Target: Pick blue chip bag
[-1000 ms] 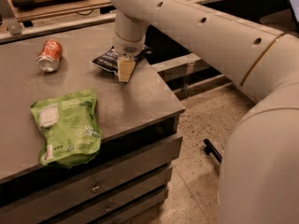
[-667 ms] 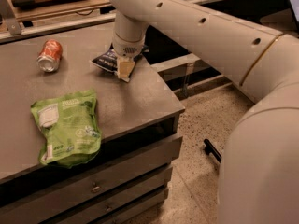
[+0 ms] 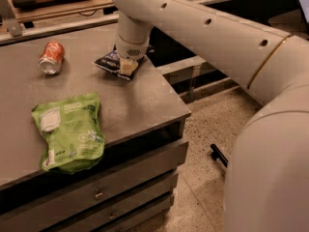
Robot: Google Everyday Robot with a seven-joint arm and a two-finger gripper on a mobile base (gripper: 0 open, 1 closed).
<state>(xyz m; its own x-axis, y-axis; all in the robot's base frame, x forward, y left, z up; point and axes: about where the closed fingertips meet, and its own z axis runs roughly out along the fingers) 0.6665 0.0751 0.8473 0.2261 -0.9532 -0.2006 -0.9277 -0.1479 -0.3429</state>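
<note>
Pincer [image 3: 128, 67] over chip bag [image 3: 108, 61], can [image 3: 51, 58] near

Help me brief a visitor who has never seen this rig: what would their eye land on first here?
The big cream arm sweeping in from the right dominates, its gripper down on the blue chip bag near the grey table's far edge. Next comes the bright green pouch lying flat at the table's front left, then the orange-red soda can on its side at the back left.
</note>
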